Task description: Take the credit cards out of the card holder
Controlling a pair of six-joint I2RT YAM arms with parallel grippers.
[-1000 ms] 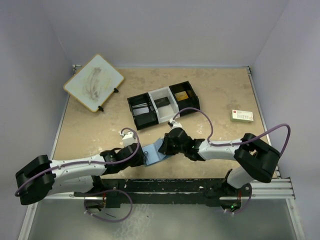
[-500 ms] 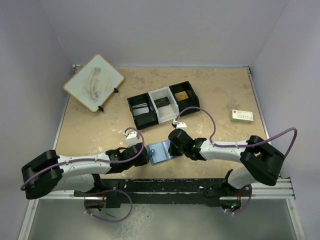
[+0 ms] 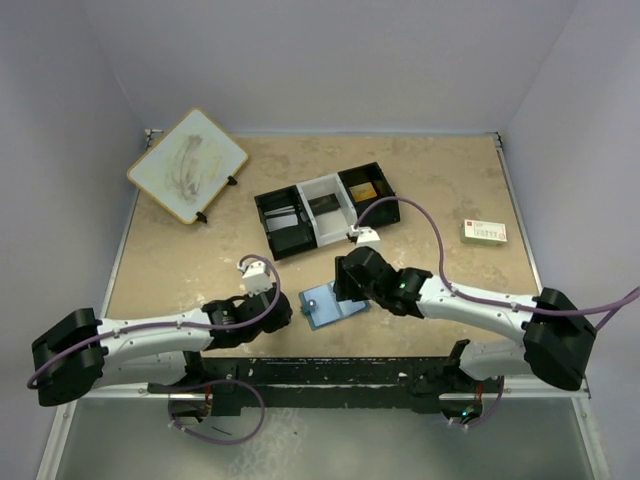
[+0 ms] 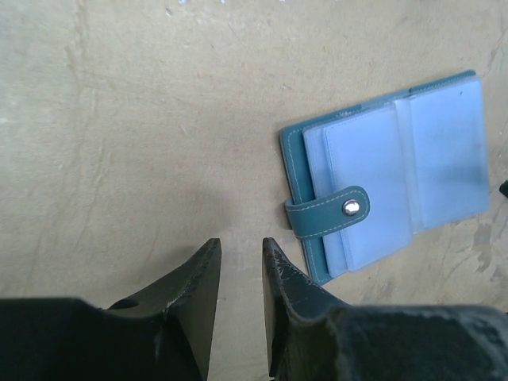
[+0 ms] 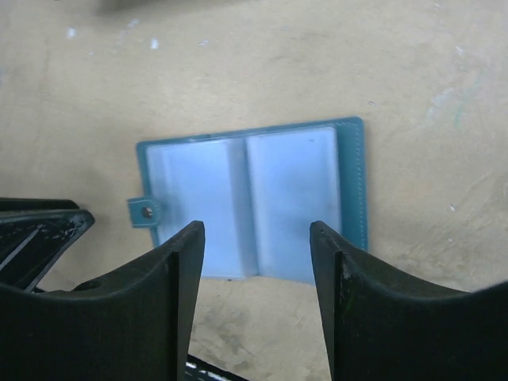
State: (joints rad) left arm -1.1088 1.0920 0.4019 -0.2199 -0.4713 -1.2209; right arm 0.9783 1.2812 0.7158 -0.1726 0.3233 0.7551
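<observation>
1. Close to the near edge of the table [image 3: 200, 262], found the card holder [image 3: 328, 304] lying open and flat, pale pockets up, snap tab [image 4: 333, 213] folded over its left pocket.
2. Saw the left gripper [image 4: 240, 252] just left of it, not touching, jaws parted by a narrow slit, holding nothing.
3. Saw the right gripper [image 5: 254, 234] over the holder's right end, jaws spread wide, gripping nothing.
4. Noted a three-compartment tray [image 3: 320, 208] farther back and a white printed card [image 3: 484, 232] at far right.

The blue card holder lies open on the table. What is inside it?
The card holder shows two pale blue pockets side by side, with the snap tab folded over one. No card edge or print shows. Whether cards sit inside the cloudy pockets cannot be told.
</observation>
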